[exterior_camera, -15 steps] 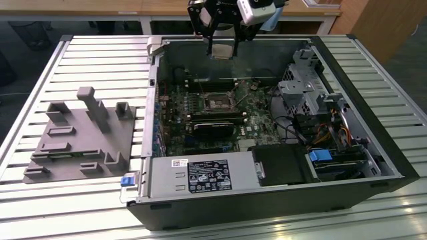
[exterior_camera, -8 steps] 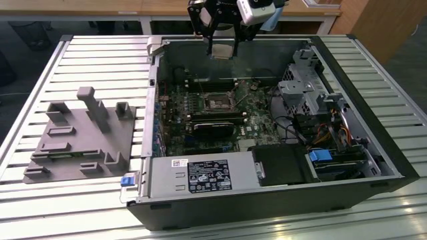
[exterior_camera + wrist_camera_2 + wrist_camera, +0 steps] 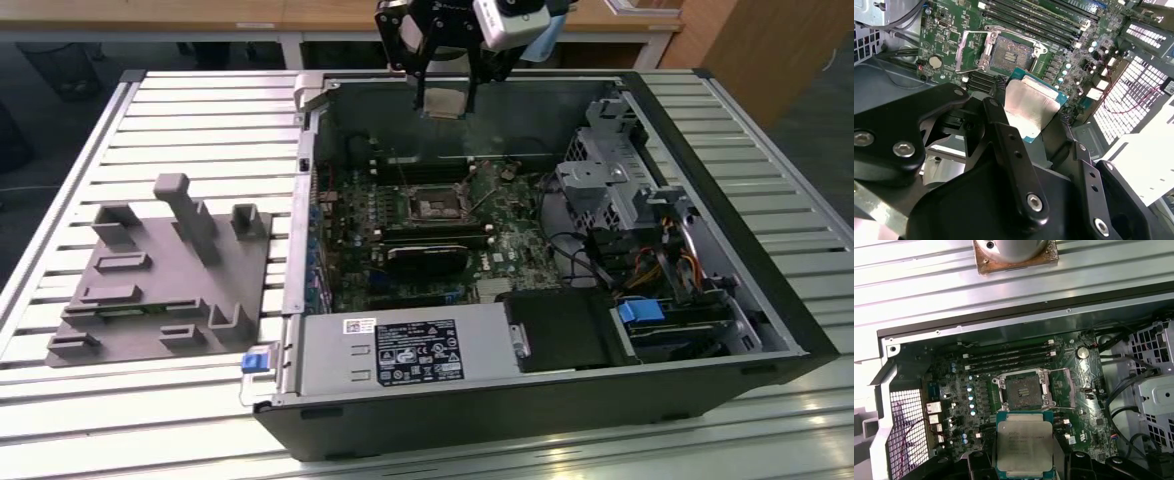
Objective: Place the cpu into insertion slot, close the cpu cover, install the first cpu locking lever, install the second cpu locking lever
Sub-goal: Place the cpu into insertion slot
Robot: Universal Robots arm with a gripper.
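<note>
The gripper [image 3: 445, 92] hangs high over the open case [image 3: 534, 405], which lies on a table [image 3: 200, 110] of pale slats. Its jaws are squeezed on the cpu [image 3: 1025, 445], one black finger on each side edge. The fingers [image 3: 1009, 150] are thick and dark, with round screws in them. The cpu sits right between the jaws, at their tips. It is held flat, with its shiny face turned up to the wrist and its other face turned down to the board [image 3: 514, 260]. It is close to square, so you can hardly pick a long side; in the first wrist view it looks a tiny bit longer across the jaws' grip than along it. Its top is a silvery-grey metal plate with cut corners and some small print. A thin blue-green edge runs all round the plate. In the second wrist view the metal shines bright where the light hits it. The slot [image 3: 1024, 390] is down under the jaws and well apart from them. It is a dark square with a thin metal rim, and nothing is in it. The cover [image 3: 961, 51] is flipped open just beside the slot, a thin silver frame with a hole in the middle.
</note>
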